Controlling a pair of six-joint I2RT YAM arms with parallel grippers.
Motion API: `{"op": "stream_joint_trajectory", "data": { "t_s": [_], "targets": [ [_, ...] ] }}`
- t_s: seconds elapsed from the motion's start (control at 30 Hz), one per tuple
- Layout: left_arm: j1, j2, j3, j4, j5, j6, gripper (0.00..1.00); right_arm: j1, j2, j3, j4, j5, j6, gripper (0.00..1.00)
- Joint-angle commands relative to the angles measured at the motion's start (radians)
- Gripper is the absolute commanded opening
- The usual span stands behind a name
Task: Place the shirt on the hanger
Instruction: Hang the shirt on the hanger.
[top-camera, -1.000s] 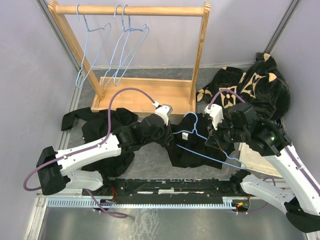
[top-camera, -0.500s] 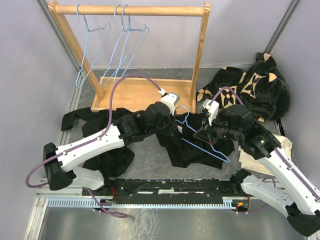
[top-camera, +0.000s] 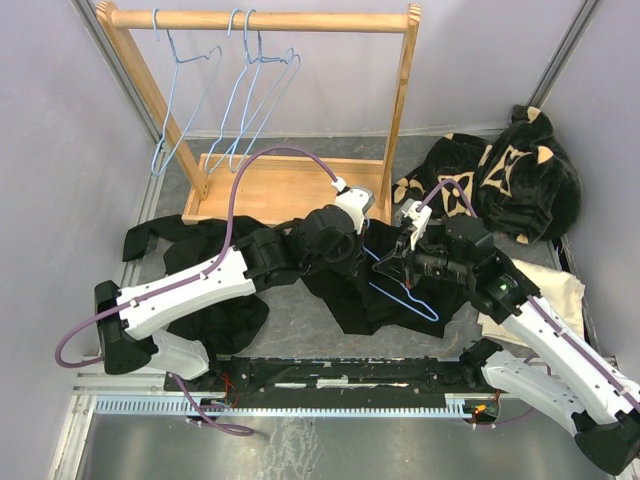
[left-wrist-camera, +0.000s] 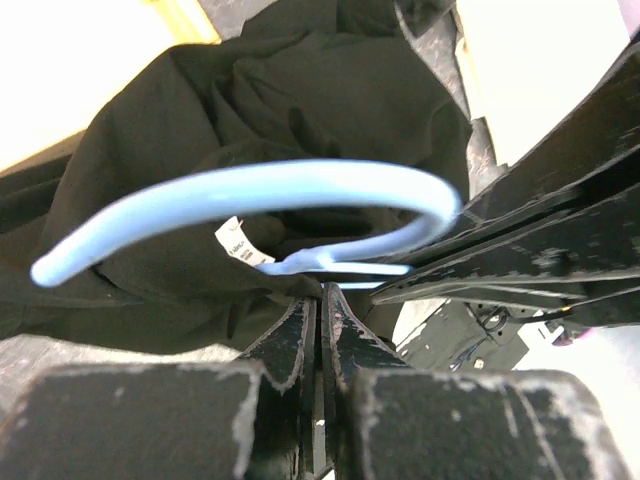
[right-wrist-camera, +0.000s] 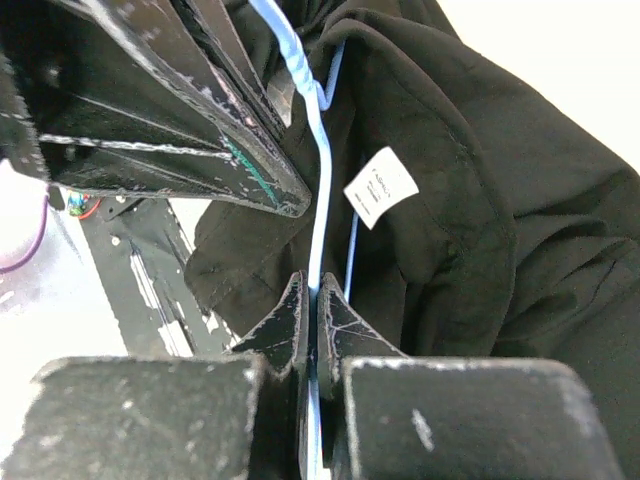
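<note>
The black shirt (top-camera: 352, 303) hangs bunched between the two arms near the table's middle, its white tag (right-wrist-camera: 380, 187) at the collar. The light-blue wire hanger (top-camera: 408, 298) lies slanted across it, and its hook (left-wrist-camera: 250, 195) curves in front of the collar. My left gripper (top-camera: 362, 245) is shut, pinching the shirt's cloth (left-wrist-camera: 300, 110) at the collar edge (left-wrist-camera: 322, 290). My right gripper (top-camera: 393, 264) is shut on the hanger's wire (right-wrist-camera: 318, 150), which runs straight between its fingertips (right-wrist-camera: 312, 292). The two grippers are close together, almost tip to tip.
The wooden rack (top-camera: 400, 120) stands at the back with several blue hangers (top-camera: 245, 95) on its bar. A black plush garment with tan motifs (top-camera: 510, 175) lies back right. A second black garment (top-camera: 175, 250) lies left, under my left arm. A beige cloth (top-camera: 555, 295) lies right.
Both grippers have moved toward the rack and closer together. The right arm swung left with the hanger, and the shirt bunched up and shifted with them.
</note>
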Motion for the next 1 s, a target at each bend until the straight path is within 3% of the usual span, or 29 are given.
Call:
{"op": "stream_joint_trajectory", "data": {
  "t_s": [0.0, 0.37, 0.6, 0.8, 0.97],
  "targets": [
    [-0.013, 0.013, 0.084, 0.054, 0.019, 0.004, 0.03, -0.002, -0.033, -0.046, 0.207, -0.016, 0.032, 0.0],
    [-0.022, 0.013, 0.116, -0.009, -0.011, 0.027, 0.03, -0.001, -0.043, -0.048, 0.163, 0.126, 0.024, 0.0],
    [-0.022, 0.045, 0.192, -0.08, -0.02, 0.085, 0.03, -0.001, -0.127, -0.221, 0.432, 0.078, -0.059, 0.0],
    [-0.022, 0.087, 0.261, -0.169, -0.034, 0.115, 0.03, -0.001, -0.156, -0.239, 0.456, 0.106, -0.083, 0.0],
    [-0.022, 0.065, 0.246, -0.231, -0.064, 0.112, 0.03, -0.001, -0.175, -0.283, 0.555, 0.102, -0.003, 0.0]
  ]
}}
